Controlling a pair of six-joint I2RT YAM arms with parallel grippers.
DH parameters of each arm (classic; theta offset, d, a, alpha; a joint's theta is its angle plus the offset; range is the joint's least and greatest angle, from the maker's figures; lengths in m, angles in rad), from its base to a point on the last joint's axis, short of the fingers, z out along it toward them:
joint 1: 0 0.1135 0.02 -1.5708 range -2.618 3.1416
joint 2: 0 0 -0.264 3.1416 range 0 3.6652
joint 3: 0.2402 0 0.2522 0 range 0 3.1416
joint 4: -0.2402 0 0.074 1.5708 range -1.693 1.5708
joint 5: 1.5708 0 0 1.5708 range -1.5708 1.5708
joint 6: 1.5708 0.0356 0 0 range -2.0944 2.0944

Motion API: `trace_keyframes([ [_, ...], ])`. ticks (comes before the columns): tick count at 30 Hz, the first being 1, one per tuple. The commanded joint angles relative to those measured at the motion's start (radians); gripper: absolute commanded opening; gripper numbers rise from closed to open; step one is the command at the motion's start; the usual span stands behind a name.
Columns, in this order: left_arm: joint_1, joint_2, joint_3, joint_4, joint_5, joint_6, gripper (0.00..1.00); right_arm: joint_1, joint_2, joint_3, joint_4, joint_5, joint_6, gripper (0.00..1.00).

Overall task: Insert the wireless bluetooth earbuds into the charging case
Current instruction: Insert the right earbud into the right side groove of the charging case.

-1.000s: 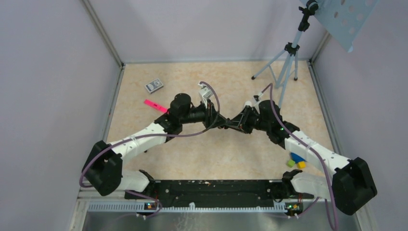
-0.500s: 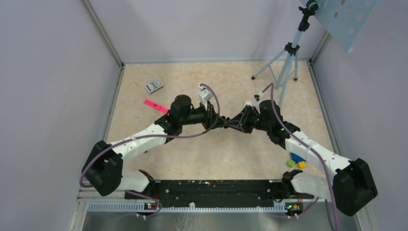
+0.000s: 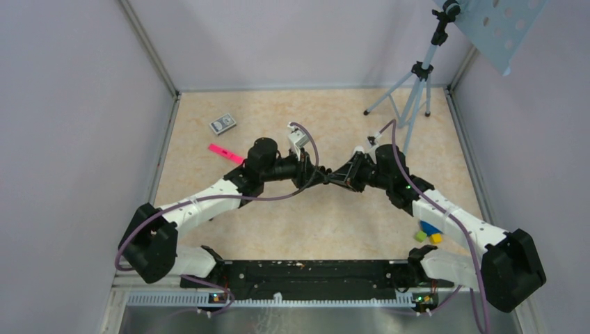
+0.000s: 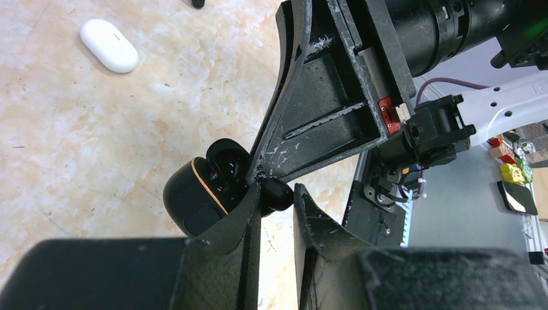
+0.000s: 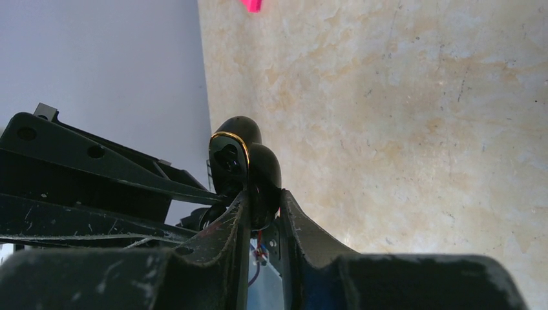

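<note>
The charging case (image 4: 194, 200) is glossy black with a gold rim, and it hangs open above the table in mid-scene. My right gripper (image 5: 263, 194) is shut on one half of the case (image 5: 231, 145). One of its fingers (image 4: 316, 110) reaches down to the case's mouth in the left wrist view. My left gripper (image 4: 278, 190) is shut on a small black rounded piece (image 4: 279, 195) right at that mouth. In the top view the left gripper (image 3: 321, 177) and right gripper (image 3: 332, 176) meet tip to tip. No white earbuds are in view.
A larger white pill-shaped object (image 4: 108, 53) lies on the table beyond the case. A pink strip (image 3: 224, 152) and a small grey box (image 3: 222, 124) lie at the back left. A tripod (image 3: 410, 97) stands back right. Coloured blocks (image 3: 429, 233) sit by the right arm.
Both grippers stay joined at the case in mid-table. The arms have shifted only very slightly.
</note>
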Motion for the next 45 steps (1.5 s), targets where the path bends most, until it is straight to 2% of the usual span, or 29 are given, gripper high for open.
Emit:
trace_keyframes([
  [1, -0.002, -0.019, -0.006, -0.008, -0.034, 0.031, 0.09, 0.013, -0.024, 0.008, 0.038, -0.001, 0.006, 0.00],
  [27, -0.002, -0.066, 0.065, -0.102, -0.068, 0.112, 0.09, 0.014, -0.021, 0.004, 0.033, 0.000, -0.004, 0.00],
  [45, -0.002, -0.040, 0.092, -0.161, -0.084, 0.165, 0.10, 0.014, -0.023, 0.009, -0.008, 0.001, -0.019, 0.00],
])
